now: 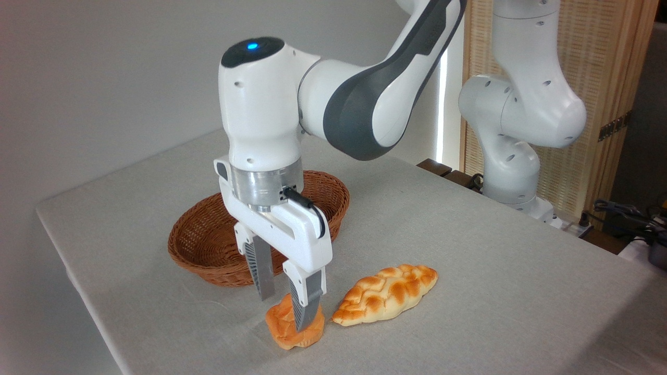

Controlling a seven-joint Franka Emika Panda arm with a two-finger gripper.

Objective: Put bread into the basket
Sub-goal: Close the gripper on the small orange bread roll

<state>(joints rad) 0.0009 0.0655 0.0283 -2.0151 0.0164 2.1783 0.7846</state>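
The claw (291, 307) straddles the bun (284, 325) near the table's (469, 271) front edge, fingers at its sides; it is open and not gripping yet. The basket (203, 245) waits just behind, making for a short carry.

A single fixed camera looks down at a slant from in front of the table (469, 250), close enough that the gripper (286, 304) sits low and left of centre. It faces the far wall, with the wicker basket (208, 245) behind the gripper, the braided loaf (385, 294) to its right and the arm's base (516, 198) farther back right. The upper arm links are cut off by the top edge.
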